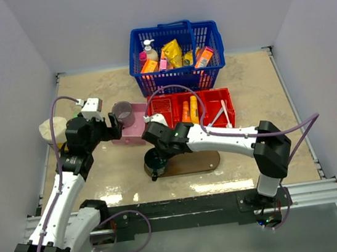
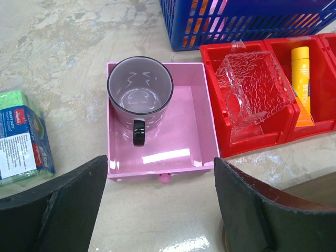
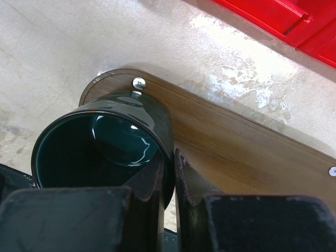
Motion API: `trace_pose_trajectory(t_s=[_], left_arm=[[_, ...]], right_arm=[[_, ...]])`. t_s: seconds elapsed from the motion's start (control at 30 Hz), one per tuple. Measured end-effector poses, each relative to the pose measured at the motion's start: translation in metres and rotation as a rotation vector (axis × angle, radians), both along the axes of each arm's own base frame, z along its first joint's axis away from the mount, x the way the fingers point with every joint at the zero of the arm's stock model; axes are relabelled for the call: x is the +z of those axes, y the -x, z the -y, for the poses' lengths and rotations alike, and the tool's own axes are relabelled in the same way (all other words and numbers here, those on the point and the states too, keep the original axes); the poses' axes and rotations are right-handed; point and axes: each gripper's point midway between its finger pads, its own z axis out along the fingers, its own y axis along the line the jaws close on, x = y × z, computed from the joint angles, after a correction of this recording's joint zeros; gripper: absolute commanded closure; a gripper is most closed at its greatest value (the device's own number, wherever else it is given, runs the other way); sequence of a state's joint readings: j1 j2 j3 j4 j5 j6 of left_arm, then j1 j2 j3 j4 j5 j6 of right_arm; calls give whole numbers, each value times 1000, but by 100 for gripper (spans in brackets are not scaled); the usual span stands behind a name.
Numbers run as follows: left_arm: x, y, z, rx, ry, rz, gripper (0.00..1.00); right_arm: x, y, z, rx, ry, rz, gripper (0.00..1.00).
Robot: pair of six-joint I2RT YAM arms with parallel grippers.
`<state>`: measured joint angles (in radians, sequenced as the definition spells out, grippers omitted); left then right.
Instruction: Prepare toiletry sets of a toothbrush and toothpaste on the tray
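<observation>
The brown wooden tray (image 1: 192, 163) lies in front of the red bin (image 1: 217, 119). On the tray's left end stands a dark green cup (image 3: 126, 126). My right gripper (image 3: 170, 163) is shut on its wall, one finger inside and one outside. Two orange-yellow toothpaste tubes (image 1: 190, 109) lie in the bin's middle compartment, and one shows in the left wrist view (image 2: 301, 84). White toothbrushes (image 1: 224, 111) lie in the right compartment. My left gripper (image 2: 160, 178) hangs open and holds nothing, over the table just before the pink box (image 2: 178, 136).
A purple mug (image 2: 139, 97) stands in the pink box. A clear crinkled plastic piece (image 2: 254, 92) fills the bin's left compartment. A blue basket (image 1: 175, 49) of goods sits behind the bin. A green sponge pack (image 2: 23, 136) lies left of the box.
</observation>
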<state>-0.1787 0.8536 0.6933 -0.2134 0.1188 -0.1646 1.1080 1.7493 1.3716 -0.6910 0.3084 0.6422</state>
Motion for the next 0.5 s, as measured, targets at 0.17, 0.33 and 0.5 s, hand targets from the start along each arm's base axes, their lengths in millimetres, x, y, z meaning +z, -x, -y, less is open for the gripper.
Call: trace_pose_trajectory(t_s=[0.17,0.33,0.5], left_arm=[[1,0,0,0,1,3,14],[0,0,0,-1,0,2,14],[-1,1,0,0,0,0,14]], right_arm=[[0,0,0,14,12,2,100],[0,0,-1,60,19,7,100],[2,1,-6,124,18,14,100]])
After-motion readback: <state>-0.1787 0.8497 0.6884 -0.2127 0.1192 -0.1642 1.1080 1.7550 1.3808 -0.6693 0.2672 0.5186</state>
